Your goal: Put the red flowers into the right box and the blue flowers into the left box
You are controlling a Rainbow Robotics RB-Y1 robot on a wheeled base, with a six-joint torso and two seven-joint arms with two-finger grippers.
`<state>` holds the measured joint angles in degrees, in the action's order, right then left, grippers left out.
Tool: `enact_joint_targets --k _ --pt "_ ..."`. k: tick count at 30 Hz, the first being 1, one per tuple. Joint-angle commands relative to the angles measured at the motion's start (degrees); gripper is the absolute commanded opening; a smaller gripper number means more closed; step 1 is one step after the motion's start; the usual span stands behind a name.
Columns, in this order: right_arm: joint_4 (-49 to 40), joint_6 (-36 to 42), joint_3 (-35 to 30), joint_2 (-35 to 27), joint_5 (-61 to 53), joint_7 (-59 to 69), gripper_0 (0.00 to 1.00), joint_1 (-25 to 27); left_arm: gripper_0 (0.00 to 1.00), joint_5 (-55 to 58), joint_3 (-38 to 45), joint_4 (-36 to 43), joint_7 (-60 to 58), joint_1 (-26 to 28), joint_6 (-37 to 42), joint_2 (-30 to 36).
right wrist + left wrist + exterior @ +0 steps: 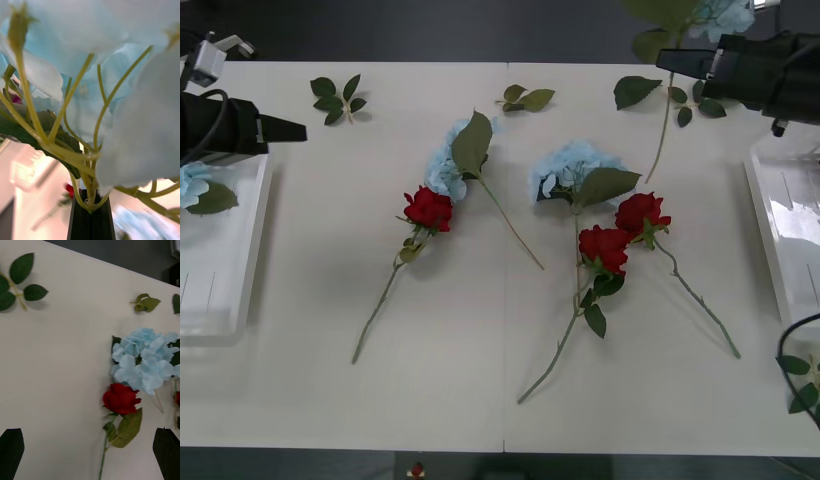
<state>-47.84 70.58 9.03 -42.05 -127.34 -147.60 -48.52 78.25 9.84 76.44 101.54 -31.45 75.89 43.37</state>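
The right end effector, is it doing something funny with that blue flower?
Yes. The right end effector is shut on a blue flower, holding it up beside the right box, which is meant for red flowers.

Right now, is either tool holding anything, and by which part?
The right tool is shut on a blue flower, pinching the stem just below the head, held up over the table's far right. The left tool is open and holds nothing.

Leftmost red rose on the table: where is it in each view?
Front: leftmost red rose, left of centre, just below a blue flower head.
Left wrist: rose ahead of the left gripper, beside that blue head.
Right wrist: red blur behind the held blue flower; cannot tell which rose.
Shared landmark: that blue head.
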Motion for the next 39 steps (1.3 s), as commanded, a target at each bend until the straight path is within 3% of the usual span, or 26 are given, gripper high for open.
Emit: enact_joint_targets --k 1,10,20,30,39 --pt "-0.85 4.04 -4.1 6.2 -0.36 -2.96 0.0 -2.28 1.0 7.71 1.23 1.34 13.16 2.79 -1.01 -4.97" --pt "-4.19 1.58 -4.54 16.3 1.48 -7.4 0.0 -2.28 1.0 22.12 -3.25 1.78 36.71 10.62 -0.74 -11.73" --pt "-7.36 -0.71 -2.26 20.61 1.13 -7.4 0.0 -2.28 1.0 28.63 -10.02 9.86 52.8 18.88 -3.03 -18.59" --pt "-7.88 -0.27 -0.85 22.19 1.13 -7.4 0.0 -2.99 1.0 28.89 -13.18 11.18 53.46 19.49 -7.95 -27.29" --pt "-7.88 0.87 -0.68 22.54 1.13 -7.4 0.0 -3.16 1.0 28.54 -13.62 11.18 53.46 17.03 -13.05 -31.07"
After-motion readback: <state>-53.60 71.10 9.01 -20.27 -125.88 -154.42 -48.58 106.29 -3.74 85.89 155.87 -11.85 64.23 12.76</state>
